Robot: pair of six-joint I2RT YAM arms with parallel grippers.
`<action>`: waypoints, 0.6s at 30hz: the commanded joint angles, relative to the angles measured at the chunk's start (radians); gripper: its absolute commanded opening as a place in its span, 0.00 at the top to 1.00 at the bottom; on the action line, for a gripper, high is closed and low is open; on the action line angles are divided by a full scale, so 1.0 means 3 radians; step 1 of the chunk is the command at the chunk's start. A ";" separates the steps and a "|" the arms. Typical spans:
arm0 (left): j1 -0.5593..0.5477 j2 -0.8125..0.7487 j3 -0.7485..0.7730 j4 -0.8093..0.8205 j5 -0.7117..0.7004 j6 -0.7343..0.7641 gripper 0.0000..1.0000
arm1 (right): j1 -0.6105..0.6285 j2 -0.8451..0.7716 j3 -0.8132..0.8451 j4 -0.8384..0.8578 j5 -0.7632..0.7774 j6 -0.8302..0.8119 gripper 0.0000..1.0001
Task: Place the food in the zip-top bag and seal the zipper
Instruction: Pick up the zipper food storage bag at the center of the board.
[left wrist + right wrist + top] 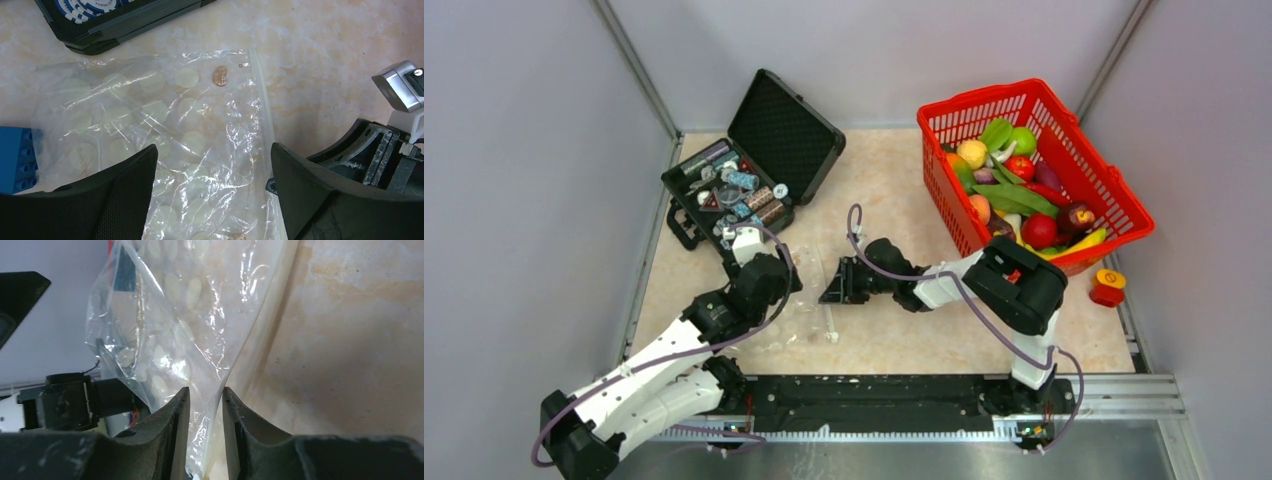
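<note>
Beige marbled worktop (894, 180), open black case (754, 180) at 10 o'clock, red mesh basket (1124, 205) at 2, clear plastic zip-top bag (809, 300) central, red-and-yellow toy (1109, 287) at 4.

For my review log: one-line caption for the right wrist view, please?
Right hand straddling the zip-top bag at its zipper, jaws narrowly apart.

The left jaws hide the near part of the zip-top bag (150, 110).
</note>
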 commanded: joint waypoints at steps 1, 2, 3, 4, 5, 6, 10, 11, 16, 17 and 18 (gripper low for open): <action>0.0017 0.0038 -0.0026 0.0161 0.0043 -0.0002 0.17 | 0.0043 0.0073 -0.0020 0.0473 -0.0129 0.0157 0.70; 0.0017 0.0043 -0.0035 0.0169 0.0055 -0.0005 0.17 | 0.0047 0.0093 -0.0034 0.0556 -0.0138 0.0193 0.70; 0.0017 0.0048 -0.0038 0.0175 0.0062 -0.0008 0.17 | 0.0047 0.0120 -0.0049 0.0626 -0.0142 0.0240 0.70; 0.0016 0.0050 -0.0038 0.0182 0.0070 -0.0007 0.17 | 0.0050 0.0138 -0.0053 0.0683 -0.0147 0.0273 0.70; 0.0017 0.0051 -0.0039 0.0185 0.0068 -0.0003 0.17 | 0.0046 0.0159 -0.0046 0.0697 -0.0149 0.0286 0.70; 0.0017 0.0059 -0.0035 0.0186 0.0068 -0.0001 0.17 | 0.0049 0.0177 -0.0033 0.0685 -0.0145 0.0288 0.70; 0.0022 0.0052 -0.0028 0.0180 0.0064 0.0011 0.17 | 0.0072 0.0168 0.0032 0.0444 -0.0094 0.0135 0.77; 0.0022 0.0051 -0.0031 0.0183 0.0063 0.0012 0.17 | 0.0086 0.0151 0.0055 0.0335 -0.0058 0.0066 0.77; 0.0035 0.0087 -0.0019 0.0226 0.0094 0.0010 0.16 | 0.0164 0.0072 0.0089 0.0203 0.0016 -0.0182 0.91; 0.0041 0.0106 -0.0006 0.0237 0.0111 0.0015 0.16 | 0.0179 0.0032 0.0071 0.0218 0.0045 -0.0230 0.96; 0.0051 0.0119 0.0009 0.0244 0.0140 0.0024 0.16 | 0.0202 -0.0036 0.0019 0.0284 0.0098 -0.0268 1.00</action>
